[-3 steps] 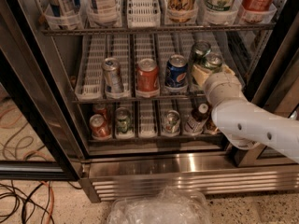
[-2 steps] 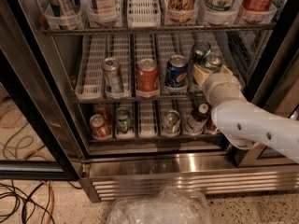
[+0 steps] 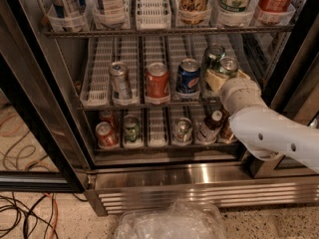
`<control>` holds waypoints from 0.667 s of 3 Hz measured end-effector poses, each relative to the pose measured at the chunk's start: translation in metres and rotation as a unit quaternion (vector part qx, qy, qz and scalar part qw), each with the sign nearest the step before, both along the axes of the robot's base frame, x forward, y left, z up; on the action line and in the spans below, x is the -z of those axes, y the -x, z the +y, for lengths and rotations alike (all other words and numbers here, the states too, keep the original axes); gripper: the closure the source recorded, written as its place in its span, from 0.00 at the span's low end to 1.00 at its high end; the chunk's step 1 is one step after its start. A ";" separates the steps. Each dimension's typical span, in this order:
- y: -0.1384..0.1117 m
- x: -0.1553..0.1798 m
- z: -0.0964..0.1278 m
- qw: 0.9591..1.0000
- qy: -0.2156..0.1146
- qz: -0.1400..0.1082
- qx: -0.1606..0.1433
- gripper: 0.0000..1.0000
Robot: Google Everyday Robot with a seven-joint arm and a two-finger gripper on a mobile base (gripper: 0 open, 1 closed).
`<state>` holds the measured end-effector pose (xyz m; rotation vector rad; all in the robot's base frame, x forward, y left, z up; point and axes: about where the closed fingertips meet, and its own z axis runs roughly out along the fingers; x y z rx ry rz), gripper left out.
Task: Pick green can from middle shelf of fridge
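The fridge (image 3: 199, 180) stands open in the camera view. Its middle shelf (image 3: 99, 76) carries a silver can, a red can and a blue Pepsi can in its white lanes. The green can (image 3: 228, 65), with silver lid and pull tab, stands at the front of a right-hand lane. My gripper (image 3: 227, 77) reaches in from the right on a white arm. Its pale fingers (image 3: 214, 79) sit on both sides of the green can, closed against it. A darker green can (image 3: 213, 55) stands just behind, touching or nearly so.
The top shelf (image 3: 164, 31) holds bottles and tall cans close above. The lower shelf holds several cans and a small bottle (image 3: 209, 126). The black door frame (image 3: 37, 113) runs down the left. A crumpled plastic bag (image 3: 169, 223) and cables (image 3: 25, 208) lie on the floor.
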<state>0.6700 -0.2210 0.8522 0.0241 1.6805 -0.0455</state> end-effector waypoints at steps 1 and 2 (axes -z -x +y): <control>0.002 -0.007 -0.001 1.000 0.000 -0.003 -0.003 1.00; 0.011 -0.022 0.001 1.000 -0.008 -0.004 -0.022 1.00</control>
